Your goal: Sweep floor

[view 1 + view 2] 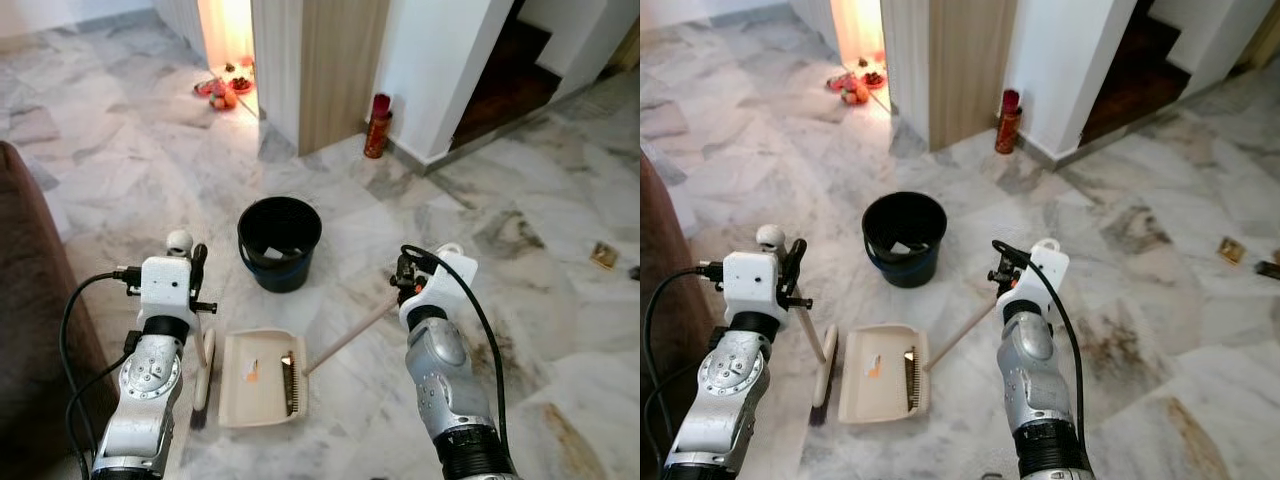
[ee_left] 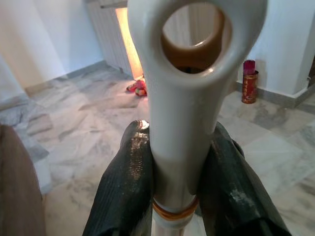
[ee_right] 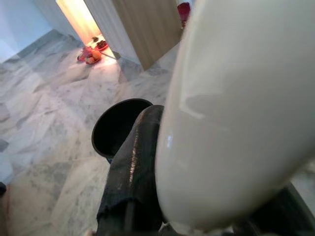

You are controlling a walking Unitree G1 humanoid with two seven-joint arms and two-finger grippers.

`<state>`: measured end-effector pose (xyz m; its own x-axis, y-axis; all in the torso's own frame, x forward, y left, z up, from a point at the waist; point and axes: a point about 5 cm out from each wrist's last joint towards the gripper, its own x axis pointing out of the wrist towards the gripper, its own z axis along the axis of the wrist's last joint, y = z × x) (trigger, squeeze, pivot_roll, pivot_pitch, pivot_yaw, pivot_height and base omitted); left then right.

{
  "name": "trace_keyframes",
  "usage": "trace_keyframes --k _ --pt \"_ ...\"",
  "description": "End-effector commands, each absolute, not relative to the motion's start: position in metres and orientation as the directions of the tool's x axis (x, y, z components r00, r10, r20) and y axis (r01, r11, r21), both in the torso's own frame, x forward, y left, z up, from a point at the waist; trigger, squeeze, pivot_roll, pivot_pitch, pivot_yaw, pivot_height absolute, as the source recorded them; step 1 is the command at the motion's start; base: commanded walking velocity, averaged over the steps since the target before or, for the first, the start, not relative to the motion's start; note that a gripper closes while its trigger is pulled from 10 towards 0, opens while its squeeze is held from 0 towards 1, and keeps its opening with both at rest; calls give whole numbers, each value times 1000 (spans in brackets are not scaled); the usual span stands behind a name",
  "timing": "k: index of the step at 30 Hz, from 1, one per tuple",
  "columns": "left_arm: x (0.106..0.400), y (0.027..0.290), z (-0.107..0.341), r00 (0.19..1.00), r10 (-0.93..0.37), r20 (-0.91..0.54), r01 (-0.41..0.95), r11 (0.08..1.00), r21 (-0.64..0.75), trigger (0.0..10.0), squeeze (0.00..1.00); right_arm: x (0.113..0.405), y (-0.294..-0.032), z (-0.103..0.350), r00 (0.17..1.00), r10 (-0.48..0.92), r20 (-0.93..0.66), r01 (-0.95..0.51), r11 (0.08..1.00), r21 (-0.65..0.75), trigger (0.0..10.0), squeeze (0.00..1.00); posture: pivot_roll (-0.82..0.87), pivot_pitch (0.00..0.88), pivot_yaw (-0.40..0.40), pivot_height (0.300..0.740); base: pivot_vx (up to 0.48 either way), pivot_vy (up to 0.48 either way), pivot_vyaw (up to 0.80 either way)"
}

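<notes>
Both tools [image 2: 179, 191] [image 3: 162, 196] grip glossy cream handles [image 2: 187, 128].

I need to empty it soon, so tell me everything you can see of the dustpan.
The cream plastic dustpan lies flat on the grey marble floor, between the two arms and just in front of the black round bucket. It is a shallow tray with raised walls. A dark comb of teeth lines one side, where its long pale handle rises toward the right tool, which grips it. A small orange scrap lies inside.
</notes>
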<state>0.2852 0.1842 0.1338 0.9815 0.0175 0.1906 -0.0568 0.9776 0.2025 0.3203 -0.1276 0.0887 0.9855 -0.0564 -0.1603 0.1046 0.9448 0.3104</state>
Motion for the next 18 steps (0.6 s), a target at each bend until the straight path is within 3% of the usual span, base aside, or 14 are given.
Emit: trace_keyframes --k 1,8,18 --pt "286 184 144 972 11 235 -63 975 212 10000 0 323 -130 98 990 -66 -123 102 941 322 10000 0 27 105 -41 740 300 0 0" --pt "286 184 144 972 14 236 -65 975 212 10000 0 323 -129 98 990 -60 -124 98 941 325 10000 0 27 105 -41 740 291 0 0" --pt "286 183 143 971 16 238 -67 976 208 10000 0 325 -128 99 991 -50 -121 86 943 321 10000 0 32 98 -46 740 0 0 0"
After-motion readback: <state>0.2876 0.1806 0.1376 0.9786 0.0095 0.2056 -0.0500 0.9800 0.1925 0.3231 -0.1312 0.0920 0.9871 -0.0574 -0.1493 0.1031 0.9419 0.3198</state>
